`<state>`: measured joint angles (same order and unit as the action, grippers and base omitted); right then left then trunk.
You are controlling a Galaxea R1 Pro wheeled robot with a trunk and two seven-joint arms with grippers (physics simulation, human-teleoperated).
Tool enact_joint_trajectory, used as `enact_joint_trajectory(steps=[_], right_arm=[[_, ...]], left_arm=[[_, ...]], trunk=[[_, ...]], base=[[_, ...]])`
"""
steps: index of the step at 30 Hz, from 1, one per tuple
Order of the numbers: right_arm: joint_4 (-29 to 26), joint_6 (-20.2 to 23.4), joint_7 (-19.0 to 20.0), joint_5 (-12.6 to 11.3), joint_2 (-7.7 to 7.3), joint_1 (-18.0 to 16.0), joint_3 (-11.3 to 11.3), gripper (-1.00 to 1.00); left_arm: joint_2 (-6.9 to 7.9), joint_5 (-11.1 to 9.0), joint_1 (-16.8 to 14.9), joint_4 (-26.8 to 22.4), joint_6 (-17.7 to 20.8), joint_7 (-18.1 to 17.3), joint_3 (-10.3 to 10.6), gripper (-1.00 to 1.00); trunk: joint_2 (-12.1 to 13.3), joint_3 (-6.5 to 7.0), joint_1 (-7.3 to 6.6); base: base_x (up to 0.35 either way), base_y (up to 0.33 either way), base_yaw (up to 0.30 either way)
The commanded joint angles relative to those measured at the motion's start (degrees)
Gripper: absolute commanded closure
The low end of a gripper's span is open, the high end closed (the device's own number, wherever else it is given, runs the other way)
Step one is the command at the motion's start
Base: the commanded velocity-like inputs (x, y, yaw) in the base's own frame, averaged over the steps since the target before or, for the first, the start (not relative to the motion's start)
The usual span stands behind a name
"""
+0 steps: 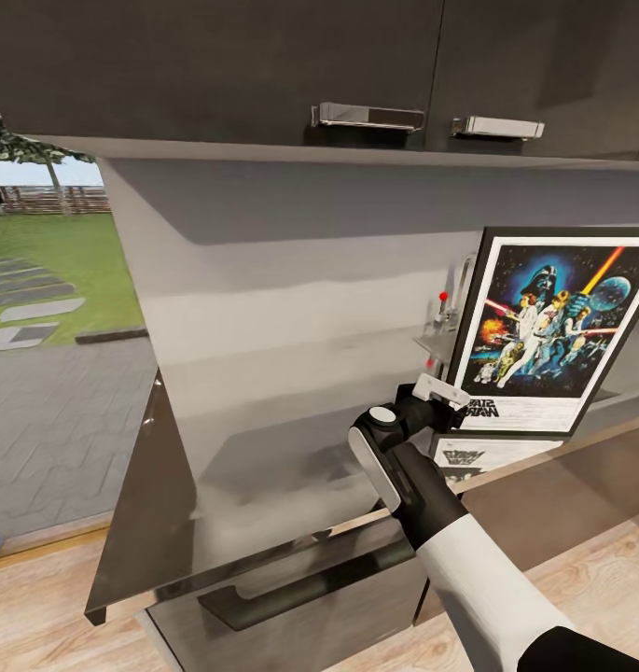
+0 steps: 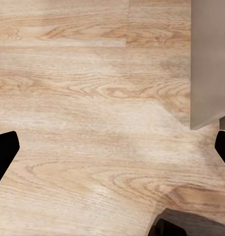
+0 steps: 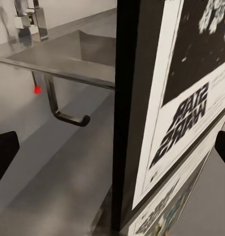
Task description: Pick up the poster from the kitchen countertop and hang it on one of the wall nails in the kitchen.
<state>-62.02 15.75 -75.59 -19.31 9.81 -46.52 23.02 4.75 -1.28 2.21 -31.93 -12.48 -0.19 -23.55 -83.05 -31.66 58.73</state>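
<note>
so the step in hand looks like the pick-up: the poster [image 1: 554, 329] stands upright and slightly tilted on the kitchen countertop [image 1: 263, 448] at the right, its lower edge on the glossy slab with its reflection just below, and the right tool [image 1: 437, 403] is at its lower left corner. in the right wrist view the poster's black frame edge [image 3: 126, 113] runs between the two dark fingertips [image 3: 3, 152], which sit wide apart at either border, so the right tool reads as spread around the frame and not yet pinching it. the left tool [image 2: 112, 147] is also spread, its tips framing bare wood floor [image 2: 92, 98], holding nothing.

the next move, as i judge it, calls for pressing the fingers together on the frame's edge, then lifting straight up before swinging away. no wall nail is visible in these pictures, so the hanging spot has yet to be found.

room is tight on the far side: the tap [image 1: 454, 303] and sink [image 3: 68, 51] sit just left of and behind the poster, and the upper cabinets [image 1: 263, 65] overhang the worktop not far above the frame's top edge. the open room is toward the near side, off the worktop's front edge, and to the left over the bare slab.
</note>
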Motion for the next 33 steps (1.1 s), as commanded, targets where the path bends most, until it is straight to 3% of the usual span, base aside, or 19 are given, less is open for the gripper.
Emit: enact_joint_trajectory(steps=[1, 33], right_arm=[[-0.04, 0.60, -0.35, -0.27, -0.02, -0.06, 0.12, -1.00], [2.33, 0.69, -0.18, -0.20, -0.32, -0.06, -0.28, -1.00]], left_arm=[[-0.01, -0.13, 0.02, -0.06, -0.09, -0.02, -0.01, -1.00], [-0.01, -0.13, -0.01, -0.09, -0.09, -0.06, -0.01, -1.00]], trunk=[[-0.03, -0.05, 0.00], [-0.03, -0.05, 0.00]], base=[[0.000, 0.000, 0.000], [0.000, 0.000, 0.000]])
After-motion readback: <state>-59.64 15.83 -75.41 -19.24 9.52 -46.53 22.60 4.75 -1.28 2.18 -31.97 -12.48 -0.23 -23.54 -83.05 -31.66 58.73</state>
